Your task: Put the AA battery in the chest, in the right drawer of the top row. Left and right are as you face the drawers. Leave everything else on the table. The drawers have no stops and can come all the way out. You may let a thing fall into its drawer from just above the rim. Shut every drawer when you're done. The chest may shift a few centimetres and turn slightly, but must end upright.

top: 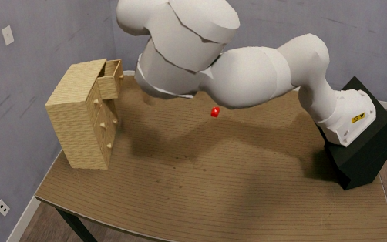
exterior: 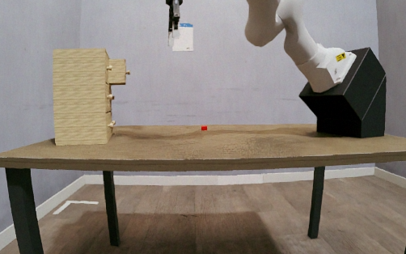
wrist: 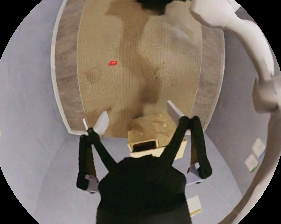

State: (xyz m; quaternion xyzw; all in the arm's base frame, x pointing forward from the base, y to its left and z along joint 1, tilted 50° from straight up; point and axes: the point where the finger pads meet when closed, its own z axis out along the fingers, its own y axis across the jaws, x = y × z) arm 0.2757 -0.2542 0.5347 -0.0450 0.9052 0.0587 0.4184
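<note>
So far only the top-row right drawer point(top: 110, 80) stood pulled out of the chest point(top: 79, 115) at frame left. The gripper point(exterior: 173, 32), spread wide and empty, hung at the exterior view's top edge. No battery was discernible; pickup, drop and shutting remained.

soft, even light from above. the arm point(top: 248, 77) throws broad blurry shadows across the table point(top: 210, 185), and the table shades the floor point(exterior: 171, 230). no glare. the wrist view is a round fisheye, bent and dark at its edges, slightly blurred.
</note>
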